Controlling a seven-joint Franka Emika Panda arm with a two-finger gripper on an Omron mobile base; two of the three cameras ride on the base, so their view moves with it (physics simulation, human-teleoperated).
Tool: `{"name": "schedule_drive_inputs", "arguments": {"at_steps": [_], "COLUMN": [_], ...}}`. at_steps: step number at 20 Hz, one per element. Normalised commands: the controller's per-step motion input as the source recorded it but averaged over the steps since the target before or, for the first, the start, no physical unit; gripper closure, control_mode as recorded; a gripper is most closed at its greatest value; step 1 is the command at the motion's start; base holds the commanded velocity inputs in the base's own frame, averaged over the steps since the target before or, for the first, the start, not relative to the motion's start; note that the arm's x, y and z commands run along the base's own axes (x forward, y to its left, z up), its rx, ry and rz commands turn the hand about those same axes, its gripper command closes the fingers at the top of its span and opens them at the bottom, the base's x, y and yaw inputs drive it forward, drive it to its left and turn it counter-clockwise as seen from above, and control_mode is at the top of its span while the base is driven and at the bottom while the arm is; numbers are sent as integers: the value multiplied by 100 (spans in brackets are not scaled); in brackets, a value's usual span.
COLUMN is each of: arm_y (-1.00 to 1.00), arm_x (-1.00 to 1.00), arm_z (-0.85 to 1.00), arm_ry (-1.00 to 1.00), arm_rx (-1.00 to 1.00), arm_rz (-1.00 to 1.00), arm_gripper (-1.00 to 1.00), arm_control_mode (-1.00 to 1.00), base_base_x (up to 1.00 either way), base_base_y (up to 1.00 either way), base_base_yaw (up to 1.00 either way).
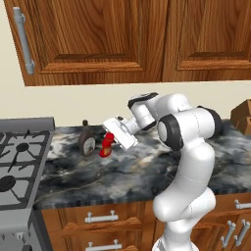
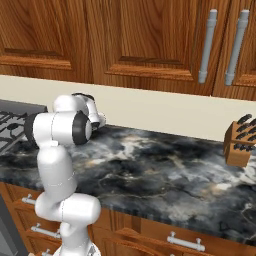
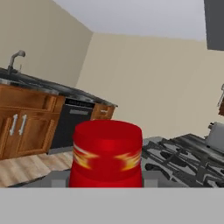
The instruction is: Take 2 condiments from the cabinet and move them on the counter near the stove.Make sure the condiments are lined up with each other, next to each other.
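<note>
Ketchup bottle [image 3: 107,154]: closest to the hand camera, red body with a yellow flame-like stripe; in the left base view it leans right toward the gripper, small and red, on the surface just right of the dark bottle.
Tool [image 1: 111,138]: pressed in on the ketchup bottle from the side, pinching it; the hold looks meant to set it down square beside its partner.
Dark bottle [image 1: 87,141]: grey-brown, narrow black-capped neck, pale round label; upright, nearer the stove than the ketchup bottle, a slim gap between them.
Stove [image 1: 17,162]: steel range with black grates, left of the dark bottle; both condiments sit near its edge, as the task wants.
Surface [image 1: 117,169]: black-and-grey veined marble carrying both bottles.
Cabinet [image 1: 93,39]: reddish wood doors above the dark bottle, shut.
Judgement: the pair reads as a row; releasing seems what remains.
</note>
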Motion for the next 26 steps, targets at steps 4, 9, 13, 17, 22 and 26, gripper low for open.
{"name": "schedule_drive_inputs", "arguments": {"at_steps": [4,9,13,17,22,26], "arm_y": [0,0,0,1,8,7], "arm_x": [0,0,1,11,24,19], "arm_z": [-14,-19,-13,-6,-1,-8], "arm_ry": [-6,-2,-1,0,-3,-3], "arm_rx": [13,10,3,0,0,0], "arm_rz": [0,0,0,0,0,0], "arm_gripper": [100,100,100,100,100,100], "arm_control_mode": [-100,-100,-100,-100,-100,-100], "base_base_x": [0,0,0,0,0,0], "base_base_y": [0,0,0,0,0,0], "base_base_yaw": [0,0,0,0,0,0]}}
